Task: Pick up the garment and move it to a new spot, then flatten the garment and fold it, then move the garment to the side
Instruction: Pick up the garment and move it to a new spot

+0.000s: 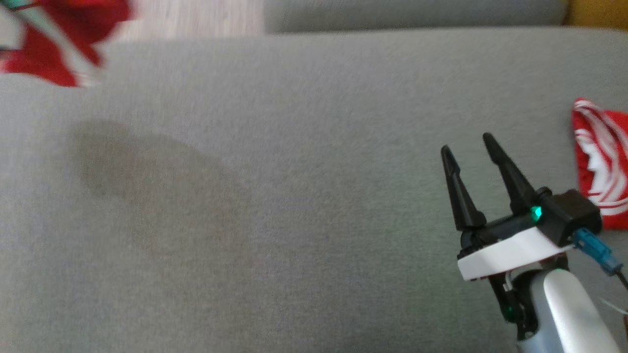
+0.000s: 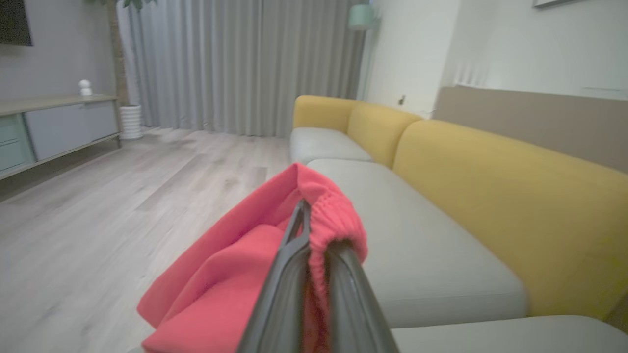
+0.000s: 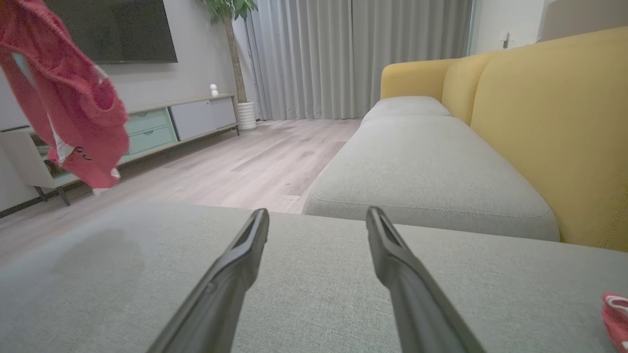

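Hanging from my left gripper, the garment is caught at its gathered hem, my jaws clenched on that thin ridge of red cloth. It dangles above the cushion's far-left corner, seemingly partly out over the floor. My right gripper hovers low over the cushion's right part, jaws spread and empty.

I judge the hold risky. Little hem is pinched, so a quick swing could tug it free, and it would likely land on the floor, not the cushion.

My left wrist view shows the bite itself, where the head view gives a blurred red patch. The right wrist view shows the garment's bunched drop. The head view adds a second cloth, red and white, at the cushion's right edge.
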Motion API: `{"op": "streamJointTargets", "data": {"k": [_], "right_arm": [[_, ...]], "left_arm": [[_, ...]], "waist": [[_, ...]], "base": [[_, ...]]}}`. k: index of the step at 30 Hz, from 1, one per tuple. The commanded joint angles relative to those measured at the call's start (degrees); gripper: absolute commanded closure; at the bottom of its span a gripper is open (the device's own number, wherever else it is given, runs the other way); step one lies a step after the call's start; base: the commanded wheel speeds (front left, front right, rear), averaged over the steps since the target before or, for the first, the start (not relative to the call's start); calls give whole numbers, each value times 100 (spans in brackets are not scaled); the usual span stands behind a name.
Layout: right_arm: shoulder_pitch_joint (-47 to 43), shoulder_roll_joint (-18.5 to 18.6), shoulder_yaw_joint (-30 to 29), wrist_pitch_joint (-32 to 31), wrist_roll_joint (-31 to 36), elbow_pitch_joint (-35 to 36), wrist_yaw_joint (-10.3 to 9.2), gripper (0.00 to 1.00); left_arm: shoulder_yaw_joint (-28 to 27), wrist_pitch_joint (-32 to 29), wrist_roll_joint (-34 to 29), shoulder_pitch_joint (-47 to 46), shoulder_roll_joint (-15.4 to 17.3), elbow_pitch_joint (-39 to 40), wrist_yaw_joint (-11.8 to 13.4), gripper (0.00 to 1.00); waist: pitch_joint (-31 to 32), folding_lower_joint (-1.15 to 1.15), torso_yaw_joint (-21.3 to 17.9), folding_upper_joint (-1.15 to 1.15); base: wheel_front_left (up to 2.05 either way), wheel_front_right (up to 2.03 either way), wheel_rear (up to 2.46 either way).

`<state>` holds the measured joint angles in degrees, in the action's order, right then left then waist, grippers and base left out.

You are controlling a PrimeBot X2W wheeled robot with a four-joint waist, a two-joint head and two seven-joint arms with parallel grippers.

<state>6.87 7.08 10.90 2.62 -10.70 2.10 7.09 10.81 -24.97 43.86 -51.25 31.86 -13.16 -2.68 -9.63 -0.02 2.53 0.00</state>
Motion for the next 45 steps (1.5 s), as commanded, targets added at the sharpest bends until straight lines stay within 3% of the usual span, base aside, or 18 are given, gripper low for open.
{"op": "streamJointTargets", "data": {"k": [1, 10, 18, 20, 27, 31, 33, 38, 45], "right_arm": [[40, -47, 146, 48, -66, 149, 40, 0], [134, -106, 338, 20, -118, 139, 40, 0], [310, -158, 534, 75, -159, 57, 40, 0], [374, -171, 624, 103, -181, 23, 40, 0], [473, -224, 783, 222, -239, -117, 40, 0], [436, -218, 752, 237, -240, -210, 40, 0], [432, -203, 732, 229, -244, -232, 40, 0], [360, -163, 620, 198, -230, -217, 40, 0], [95, -101, 343, 128, -203, -148, 40, 0]], "left_arm": [[-4, -104, 24, -295, -13, 497, 65, 100], [584, -183, 308, 188, -821, 1122, 60, 100], [948, 204, 729, 817, -1554, 949, -164, 100], [963, 311, 743, 1025, -1563, 762, -186, 100], [1143, 769, 30, 1964, -1023, -258, -16, 100], [1247, 1233, -62, 2359, -1108, -825, -114, 100], [1325, 1471, -152, 2474, -1189, -1091, -136, 0], [1320, 2113, -177, 2656, -1527, -1462, -87, 0], [1037, 3743, -416, 3311, -1641, -972, -3, 0]], "waist": [[462, 2, -223, 0], [477, 2, -935, 0], [293, 2, -1662, 0], [264, 2, -1815, 0], [221, 2, -2074, 0], [285, 2, -2005, 0], [337, 2, -1930, 0], [479, 2, -1666, 0], [685, 2, -1175, 0]], "base": [[0, 0, 0], [0, 0, 0], [0, 0, 0], [0, 0, 0], [0, 0, 0], [0, 0, 0], [0, 0, 0], [0, 0, 0], [0, 0, 0]]}}
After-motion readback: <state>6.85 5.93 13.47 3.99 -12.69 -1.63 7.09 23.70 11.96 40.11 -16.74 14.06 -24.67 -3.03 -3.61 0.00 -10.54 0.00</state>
